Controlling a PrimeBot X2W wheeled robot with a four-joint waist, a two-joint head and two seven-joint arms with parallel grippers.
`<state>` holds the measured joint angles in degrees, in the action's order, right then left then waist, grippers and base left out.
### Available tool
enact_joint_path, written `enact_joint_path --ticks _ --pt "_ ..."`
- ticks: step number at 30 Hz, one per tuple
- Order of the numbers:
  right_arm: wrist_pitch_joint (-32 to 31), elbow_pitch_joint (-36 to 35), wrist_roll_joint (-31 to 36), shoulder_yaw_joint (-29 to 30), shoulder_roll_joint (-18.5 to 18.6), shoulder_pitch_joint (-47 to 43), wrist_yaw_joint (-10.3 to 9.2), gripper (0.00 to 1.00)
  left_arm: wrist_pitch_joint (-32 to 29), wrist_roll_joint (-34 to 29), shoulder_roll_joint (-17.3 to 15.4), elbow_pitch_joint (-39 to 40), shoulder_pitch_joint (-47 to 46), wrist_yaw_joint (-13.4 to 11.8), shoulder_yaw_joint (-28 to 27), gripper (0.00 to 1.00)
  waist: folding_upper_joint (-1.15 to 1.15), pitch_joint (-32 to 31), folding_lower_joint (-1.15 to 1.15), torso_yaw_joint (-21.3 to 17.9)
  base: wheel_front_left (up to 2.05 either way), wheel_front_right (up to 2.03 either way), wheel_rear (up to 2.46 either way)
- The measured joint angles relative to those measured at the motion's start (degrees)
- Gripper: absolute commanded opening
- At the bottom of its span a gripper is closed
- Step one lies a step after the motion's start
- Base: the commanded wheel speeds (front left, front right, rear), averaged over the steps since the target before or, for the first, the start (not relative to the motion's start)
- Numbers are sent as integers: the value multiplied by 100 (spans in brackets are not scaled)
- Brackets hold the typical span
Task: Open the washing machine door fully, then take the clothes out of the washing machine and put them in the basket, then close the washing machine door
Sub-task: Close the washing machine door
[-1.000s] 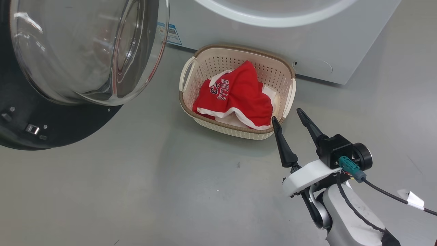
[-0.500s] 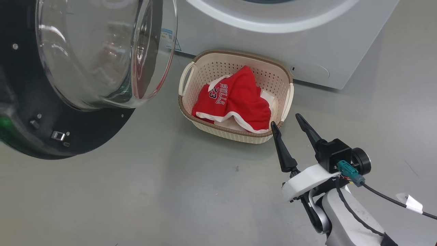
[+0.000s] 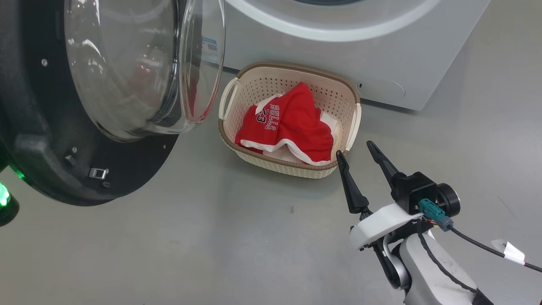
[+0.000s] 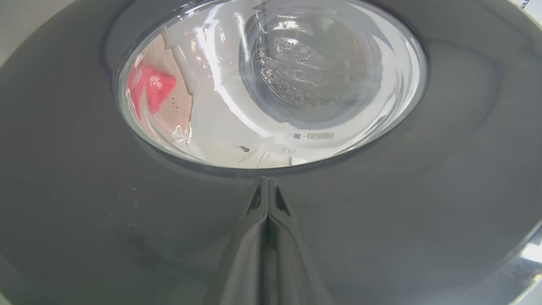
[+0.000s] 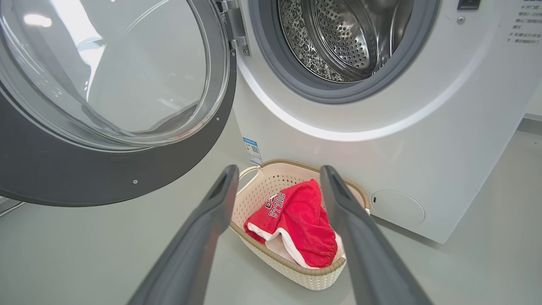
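Washing machine door (image 3: pixel 84 106) stands swung open, its glass bowl bulging toward the basket (image 3: pixel 279 163). In the head view the basket sits on the floor (image 3: pixel 211 254) at 3 o'clock of the door, just in front of the washing machine (image 3: pixel 381 55). The clothes (image 3: pixel 292 127), red jersey over white fabric, lie inside the basket. The steel drum (image 5: pixel 343 38) shows at 12 o'clock of the basket in the right wrist view.

Right tool (image 3: pixel 355 148): fingers apart, gripping nothing, at 4 o'clock of the basket, near its rim. Left tool (image 4: pixel 265 190): fingers together, tips at the door's black rim, 8 o'clock of the bowl. Contact cannot be told.
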<state>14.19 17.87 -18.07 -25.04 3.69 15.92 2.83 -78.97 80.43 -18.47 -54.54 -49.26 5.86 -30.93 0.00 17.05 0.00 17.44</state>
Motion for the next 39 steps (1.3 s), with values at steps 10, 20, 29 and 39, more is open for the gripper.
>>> enact_joint_path --ticks 10,20,29,39 --pt "0 -16 -1 45 -2 0 -2 100 -478 377 397 352 184 47 -119 0 0 0 0 -42 0 0 0" --pt "0 -42 -12 118 -7 -19 -55 100 -668 586 868 789 449 52 -168 0 0 -53 0 -79 0 0 0" --pt "0 -73 -54 171 -9 -120 -97 100 -727 732 1335 1296 736 57 -147 0 0 -138 0 -142 0 0 0" --pt "0 -121 -75 138 -13 -157 -100 100 -704 789 1594 1791 1163 57 -160 0 0 -189 0 -262 0 0 0"
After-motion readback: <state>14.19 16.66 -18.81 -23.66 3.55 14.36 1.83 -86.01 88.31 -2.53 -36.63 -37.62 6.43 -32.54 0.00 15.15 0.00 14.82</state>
